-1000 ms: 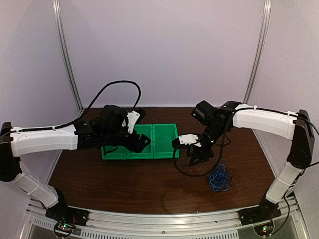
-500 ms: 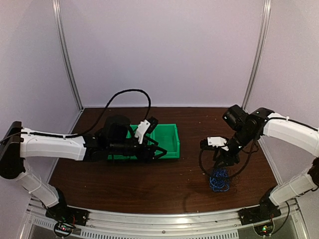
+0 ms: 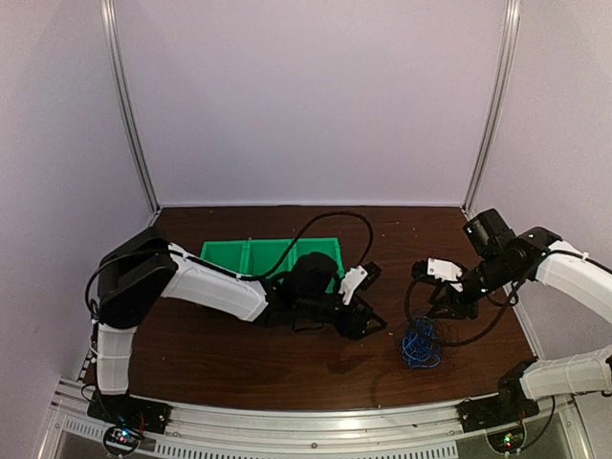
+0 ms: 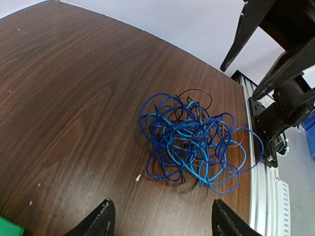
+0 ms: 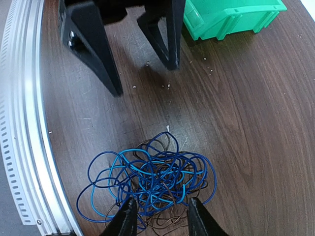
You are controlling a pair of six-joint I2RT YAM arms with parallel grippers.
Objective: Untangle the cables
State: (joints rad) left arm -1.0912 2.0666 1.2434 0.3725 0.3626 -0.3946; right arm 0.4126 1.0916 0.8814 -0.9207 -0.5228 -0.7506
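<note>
Left gripper (image 4: pixel 162 219) was spread wide and empty, low over the brown table (image 4: pixel 69 98), cables (image 4: pixel 192 140) lay in a blue-and-black tangle just ahead of it, right gripper (image 5: pixel 160 219) hung above the tangle's opposite edge, fingers narrowly apart.

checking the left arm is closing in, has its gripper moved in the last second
Yes. In the top view the left gripper has swung right, off the green bin to the table near the cables.
</note>
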